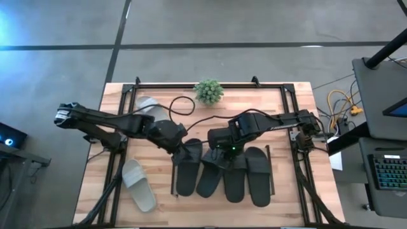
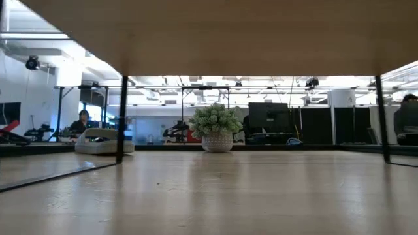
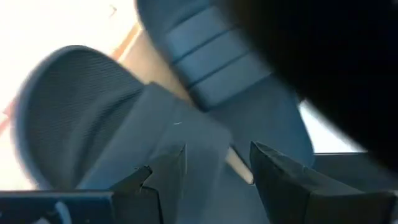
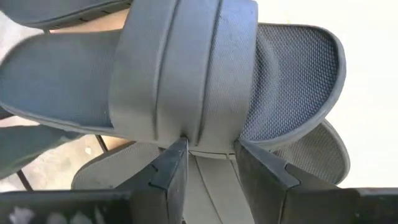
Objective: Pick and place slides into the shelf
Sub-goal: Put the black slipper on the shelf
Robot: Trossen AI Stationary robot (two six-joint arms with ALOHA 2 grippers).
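Several black slides lie side by side on the shelf (image 1: 270, 166) near the table's middle. My left gripper (image 1: 186, 150) is over the far end of the leftmost black slide (image 1: 187, 175), part open. My right gripper (image 1: 219, 156) is shut on the second black slide (image 1: 210, 178), which shows above the others in the right wrist view (image 4: 186, 68). Two more black slides (image 1: 235, 181) (image 1: 257, 175) rest flat on the shelf to the right. One light grey slide (image 1: 138, 184) lies on the table at the near left, another (image 1: 147, 105) at the far left. My left gripper has the side of the leftmost slide's strap (image 3: 186, 140) between its two fingers (image 3: 165, 177), coming slanting down from the table's left. Whether both fingers touch it, I cannot tell. My right gripper pinches the edge of the second slide's ribbed strap (image 4: 208, 146) between its two fingers (image 4: 171, 171), from above, pointing steeply down. The slide is tilted, above another black slide (image 4: 298, 162).
A small potted plant (image 1: 208, 91) stands at the table's far edge. A black tube frame (image 1: 289, 95) runs around the table. A cable (image 1: 184, 105) loops across the far part. In the low view the shelf's board (image 2: 209, 32) spans overhead on thin legs (image 2: 122, 117).
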